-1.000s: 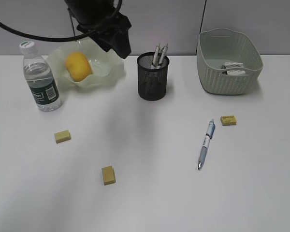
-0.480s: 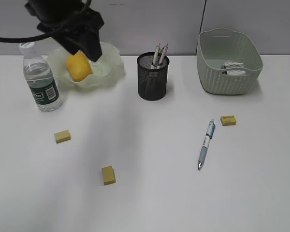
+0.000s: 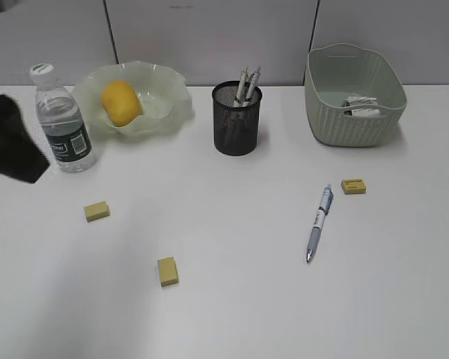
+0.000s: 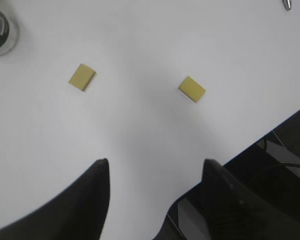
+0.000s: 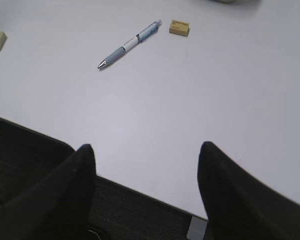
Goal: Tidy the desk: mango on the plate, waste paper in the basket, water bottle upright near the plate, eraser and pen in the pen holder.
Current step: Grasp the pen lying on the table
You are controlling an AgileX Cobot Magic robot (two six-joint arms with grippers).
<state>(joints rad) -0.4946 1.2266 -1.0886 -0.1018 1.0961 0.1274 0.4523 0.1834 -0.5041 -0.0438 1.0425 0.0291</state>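
Note:
The yellow mango lies in the wavy pale green plate. Just left of the plate the water bottle stands upright. The black mesh pen holder has pens in it. A white-grey wad of waste paper sits inside the basket. A blue pen lies flat on the desk, and three yellow erasers lie loose. My left gripper hangs open and empty over the desk's front-left edge, well above two erasers. Over the front edge, short of the pen, my right gripper is open and empty.
My left arm is a dark blur at the left edge, beside the bottle. The desk's front edge runs close under both grippers. The right arm is out of the exterior view.
My left arm has swung from above the plate and mango down to the left edge of the view. No object has moved.

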